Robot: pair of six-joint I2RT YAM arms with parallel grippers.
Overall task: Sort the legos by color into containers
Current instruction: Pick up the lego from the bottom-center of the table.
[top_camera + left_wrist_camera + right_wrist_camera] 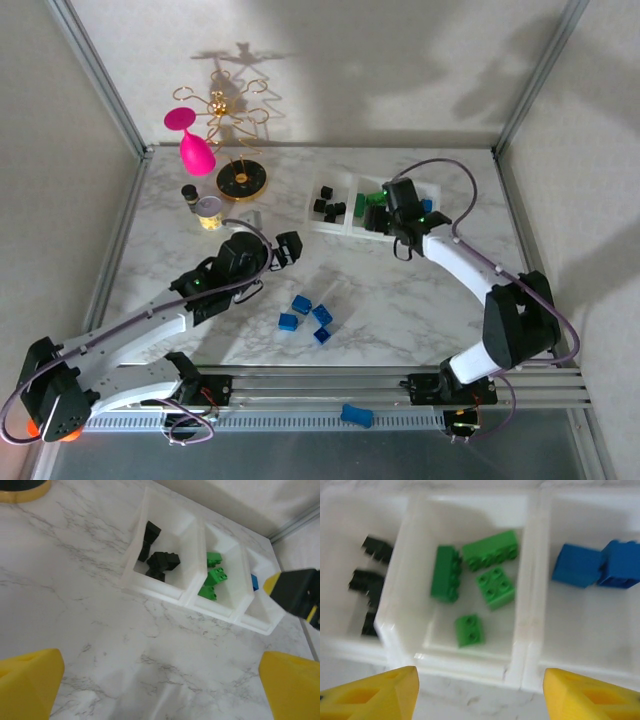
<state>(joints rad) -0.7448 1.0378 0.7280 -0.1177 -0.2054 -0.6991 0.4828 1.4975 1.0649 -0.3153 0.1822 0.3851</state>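
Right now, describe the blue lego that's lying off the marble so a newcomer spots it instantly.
Start at the metal rail along the near edge of the marble table. Just in front of it, about midway along, lies one oblong blue lego. Unlike the loose blue legos clustered on the marble, it sits alone, off the tabletop.

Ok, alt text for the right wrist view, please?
Four green legos lie in the middle compartment of a white tray, black legos in the left one, two blue legos in the right. The right gripper hovers open above its near edge.
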